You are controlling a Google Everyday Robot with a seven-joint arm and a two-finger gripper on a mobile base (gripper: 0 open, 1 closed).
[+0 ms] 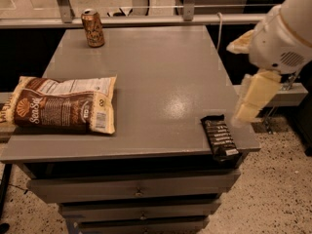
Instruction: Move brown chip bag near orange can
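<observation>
Flat at front-left edge of grey metal table (161, 67): large crinkly brown chip bag (63, 105) (tan edges, white label up). Upright at its far-left corner: small metal orange can (92, 29). Beyond its right edge: pale gripper (246, 112).

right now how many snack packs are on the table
2: brown chip bag at the table's left edge, dark snack bar at its front right corner. End effector hangs beyond the right edge.
</observation>
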